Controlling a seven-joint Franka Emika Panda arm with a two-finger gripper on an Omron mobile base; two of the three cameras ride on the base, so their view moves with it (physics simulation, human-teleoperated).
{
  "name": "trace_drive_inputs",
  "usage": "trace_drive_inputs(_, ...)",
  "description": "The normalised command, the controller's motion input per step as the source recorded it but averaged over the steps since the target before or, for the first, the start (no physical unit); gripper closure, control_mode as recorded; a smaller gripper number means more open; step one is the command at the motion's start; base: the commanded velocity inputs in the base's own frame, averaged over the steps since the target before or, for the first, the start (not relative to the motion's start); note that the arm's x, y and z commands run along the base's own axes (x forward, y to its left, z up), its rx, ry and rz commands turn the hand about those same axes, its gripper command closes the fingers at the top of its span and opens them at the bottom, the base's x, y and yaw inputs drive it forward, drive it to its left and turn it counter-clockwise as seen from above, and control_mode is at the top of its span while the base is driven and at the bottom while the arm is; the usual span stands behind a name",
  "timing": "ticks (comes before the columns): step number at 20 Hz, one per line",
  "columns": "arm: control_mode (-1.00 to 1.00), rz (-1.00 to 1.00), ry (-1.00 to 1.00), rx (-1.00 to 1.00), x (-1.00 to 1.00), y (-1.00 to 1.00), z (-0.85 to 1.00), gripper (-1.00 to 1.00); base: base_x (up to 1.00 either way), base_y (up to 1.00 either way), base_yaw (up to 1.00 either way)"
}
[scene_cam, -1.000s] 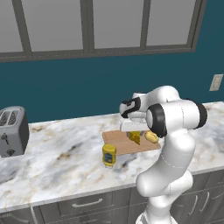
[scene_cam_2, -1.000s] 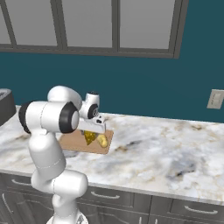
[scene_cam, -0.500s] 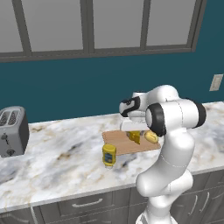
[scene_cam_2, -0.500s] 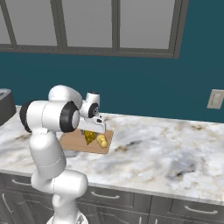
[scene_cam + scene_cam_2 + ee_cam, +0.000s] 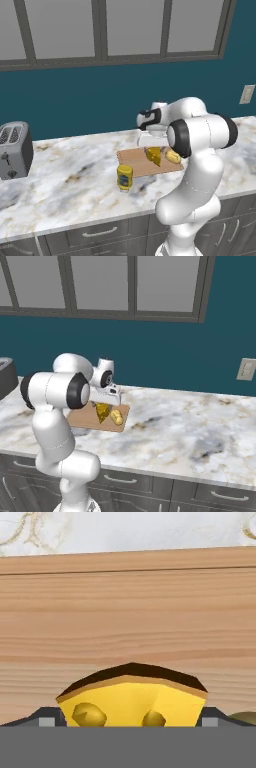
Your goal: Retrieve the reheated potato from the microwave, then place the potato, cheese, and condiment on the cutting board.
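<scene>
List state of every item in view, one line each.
cheese wedge: on the cutting board, between the open fingers, apparently released.
potato: lying on the board, beside the cheese.
condiment jar: upright, lid on, on the counter just off the board's front edge.
cutting board: flat on the counter.
gripper: open, low over the cheese.
toaster: slots empty, far left of the counter.

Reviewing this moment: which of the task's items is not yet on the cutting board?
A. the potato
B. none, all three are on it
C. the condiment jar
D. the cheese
C: the condiment jar stands on the marble counter just off the cutting board, while the cheese and the potato lie on the board.
</scene>
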Motion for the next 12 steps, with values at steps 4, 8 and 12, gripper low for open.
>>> trace_drive_inputs(4, -1.0, -0.04, 0.01, -0.01, 0.0, 0.0, 0.26, -1.0, 0.0, 0.0, 0.0)
trace_drive_inputs(8, -1.0, -0.05, 0.0, -0.03, -0.07, 0.0, 0.39, -1.0, 0.0, 0.0, 0.0)
trace_drive_inputs(12, -1.0, -0.07, 0.0, -0.08, -0.26, 0.0, 0.39, -1.0, 0.0, 0.0, 0.0)
